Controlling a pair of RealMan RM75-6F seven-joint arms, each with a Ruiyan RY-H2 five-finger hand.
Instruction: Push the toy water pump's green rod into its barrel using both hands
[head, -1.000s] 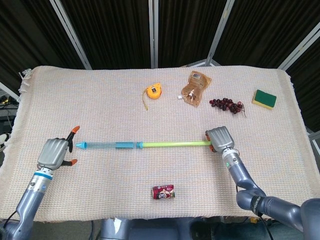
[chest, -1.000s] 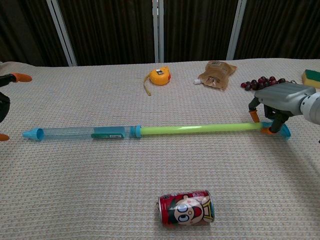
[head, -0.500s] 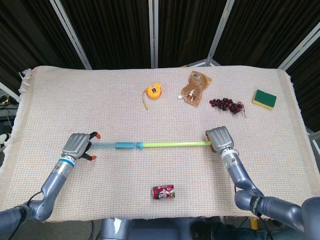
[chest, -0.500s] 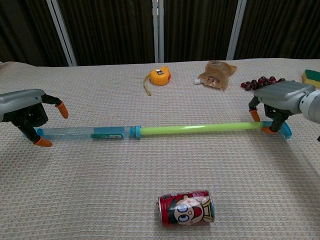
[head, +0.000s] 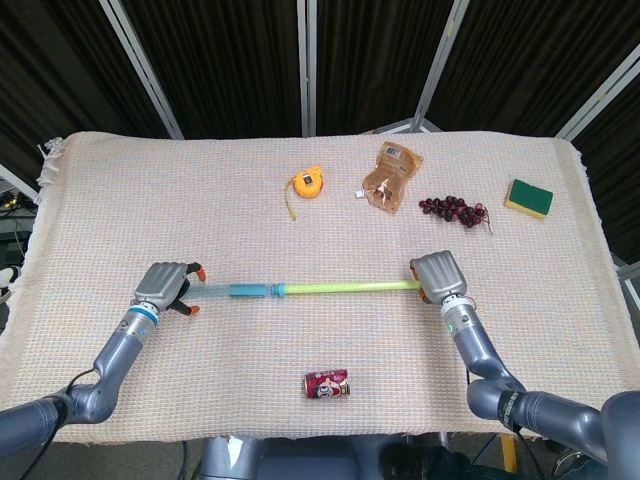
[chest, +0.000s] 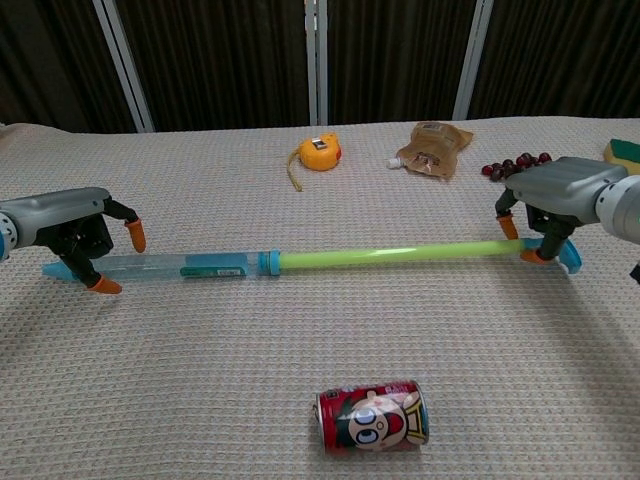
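Lying nearest on the woven beige cloth of the worktop (chest: 300, 330): a red drink can (chest: 372, 417) on its side. Stretching across the middle: the toy water pump, clear blue barrel (chest: 185, 265) to the left, green rod (chest: 385, 254) mostly drawn out to the right. Curling around the barrel's nozzle end: left hand (chest: 70, 228), orange-tipped fingers (chest: 103, 286) straddling it. Closing on the rod's blue handle: right hand (chest: 556, 195), handle largely hidden beneath. Sitting farther back: orange tape measure (head: 306, 184), brown pouch (head: 390, 176), dark grapes (head: 452, 209), green sponge (head: 529, 197) near the right edge, cut off in the chest view. Standing behind: dark panels with pale frames.
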